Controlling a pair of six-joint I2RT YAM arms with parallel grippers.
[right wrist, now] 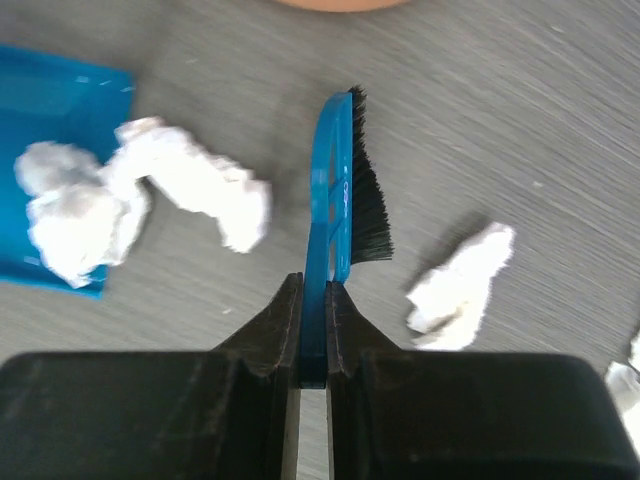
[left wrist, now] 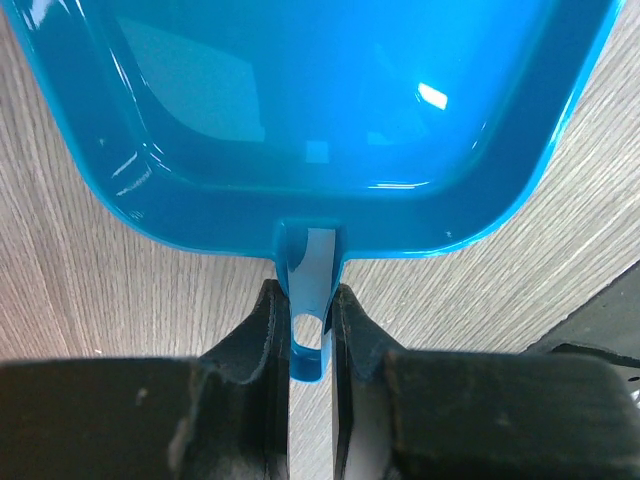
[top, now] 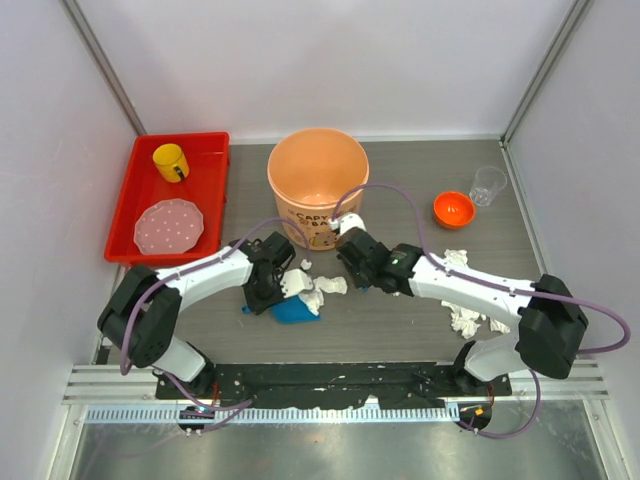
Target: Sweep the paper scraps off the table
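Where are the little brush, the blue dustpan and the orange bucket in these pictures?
brush (right wrist: 368, 205): right wrist view, on its black bristles.
dustpan (left wrist: 320, 100): left wrist view, on the pan's glossy inner floor.
orange bucket (top: 300, 212): top external view, on its near outer wall.

Light: bright, even, from above; shadows were soft. Glare: white spots showed on dustpan. Focus: paper scraps were slightly blurred at right wrist.

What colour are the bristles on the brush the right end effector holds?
Black bristles on a blue brush; the right wrist view shows them best.
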